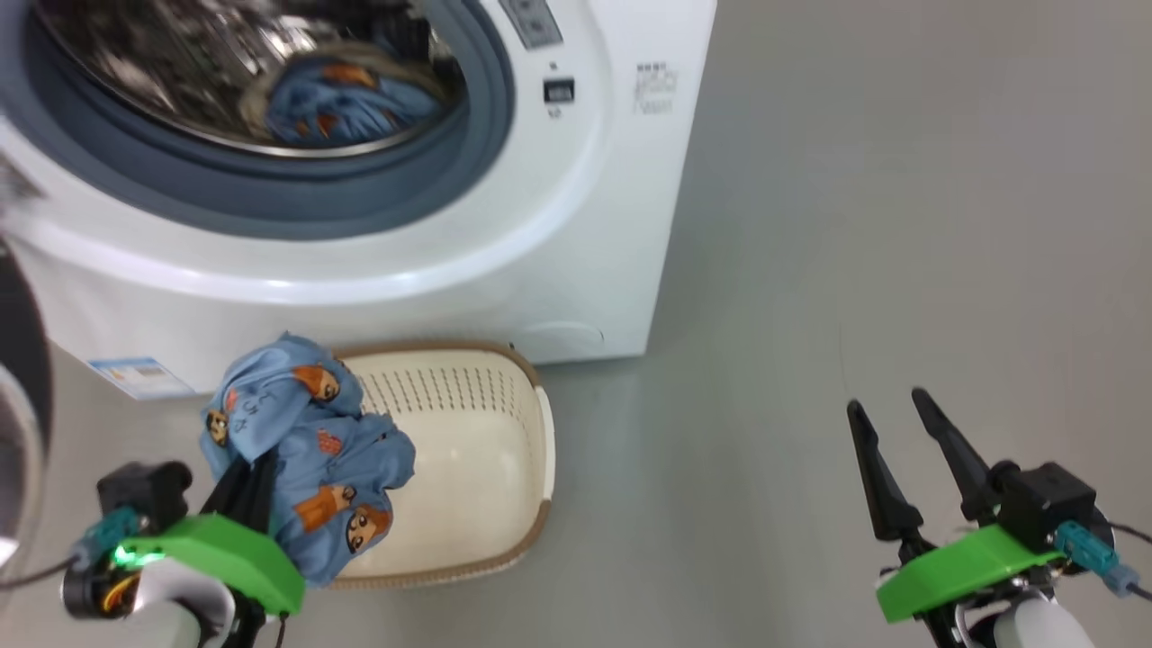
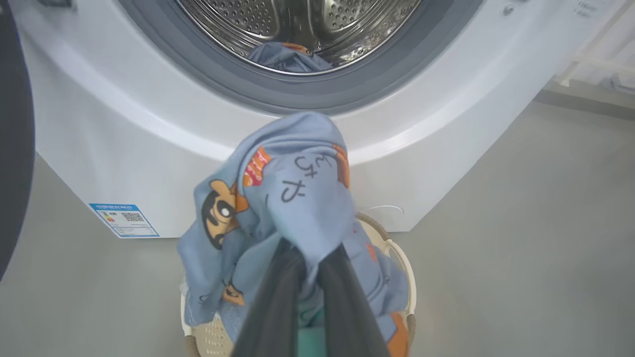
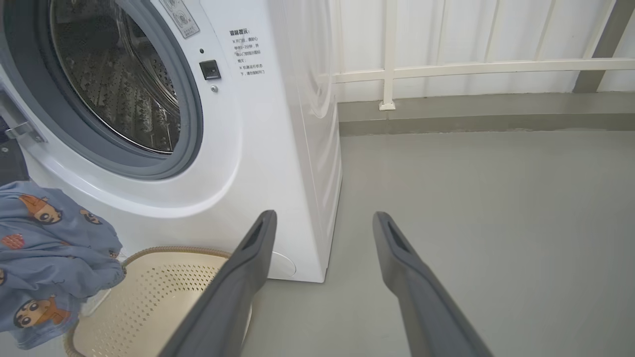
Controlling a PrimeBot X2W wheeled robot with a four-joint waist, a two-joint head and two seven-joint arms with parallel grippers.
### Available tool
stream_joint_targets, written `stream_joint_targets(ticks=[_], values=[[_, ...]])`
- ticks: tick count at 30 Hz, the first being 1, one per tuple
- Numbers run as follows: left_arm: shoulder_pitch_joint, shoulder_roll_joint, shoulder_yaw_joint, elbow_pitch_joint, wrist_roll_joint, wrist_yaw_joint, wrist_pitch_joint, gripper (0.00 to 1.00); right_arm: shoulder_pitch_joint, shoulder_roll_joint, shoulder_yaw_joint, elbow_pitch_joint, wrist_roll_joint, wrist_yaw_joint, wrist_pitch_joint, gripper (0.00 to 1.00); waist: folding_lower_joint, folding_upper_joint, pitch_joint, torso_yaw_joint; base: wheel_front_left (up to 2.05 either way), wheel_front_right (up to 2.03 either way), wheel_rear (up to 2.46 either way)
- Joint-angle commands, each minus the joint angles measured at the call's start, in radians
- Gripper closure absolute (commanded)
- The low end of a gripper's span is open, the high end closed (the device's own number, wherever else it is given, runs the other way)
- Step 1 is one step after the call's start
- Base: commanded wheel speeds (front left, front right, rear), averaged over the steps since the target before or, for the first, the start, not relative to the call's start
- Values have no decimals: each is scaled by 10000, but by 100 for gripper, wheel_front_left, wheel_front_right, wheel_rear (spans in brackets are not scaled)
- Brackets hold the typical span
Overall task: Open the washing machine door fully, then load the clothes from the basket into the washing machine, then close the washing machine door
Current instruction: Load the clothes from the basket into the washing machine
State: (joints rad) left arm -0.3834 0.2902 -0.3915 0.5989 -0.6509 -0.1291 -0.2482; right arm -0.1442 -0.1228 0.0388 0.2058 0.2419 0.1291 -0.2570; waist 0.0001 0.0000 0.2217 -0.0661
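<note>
Gripped the light blue garment in the left claw — clenched on cloth bunched above the left end of the basket, just before the washing machine. Held the right claw released, fingers spread, over the floor well to the right. Had the washing machine door open at left.

Plain grey floor meets white panelled wall.
</note>
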Motion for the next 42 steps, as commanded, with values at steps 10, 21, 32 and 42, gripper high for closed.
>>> stream_joint_targets(ticks=[10,21,32,42], values=[[2255,-205,2396,-2612,1899,-15,-135,100,1155,-207,-256,-294,228,16,-48,0,-1,0,-1927,609,0,0,0],[3791,-985,3783,-4610,3225,-15,-135,100,1704,-186,-822,-503,214,16,-48,0,-1,0,-1985,780,0,0,0],[4206,-1403,4187,-5427,3564,-15,-135,100,1637,-96,-1023,-677,170,16,-48,0,-1,0,-1576,766,0,0,0],[2934,-1264,4100,-5273,3438,-15,-135,100,994,127,-1022,-842,90,16,-48,0,-1,0,-353,568,0,0,0]])
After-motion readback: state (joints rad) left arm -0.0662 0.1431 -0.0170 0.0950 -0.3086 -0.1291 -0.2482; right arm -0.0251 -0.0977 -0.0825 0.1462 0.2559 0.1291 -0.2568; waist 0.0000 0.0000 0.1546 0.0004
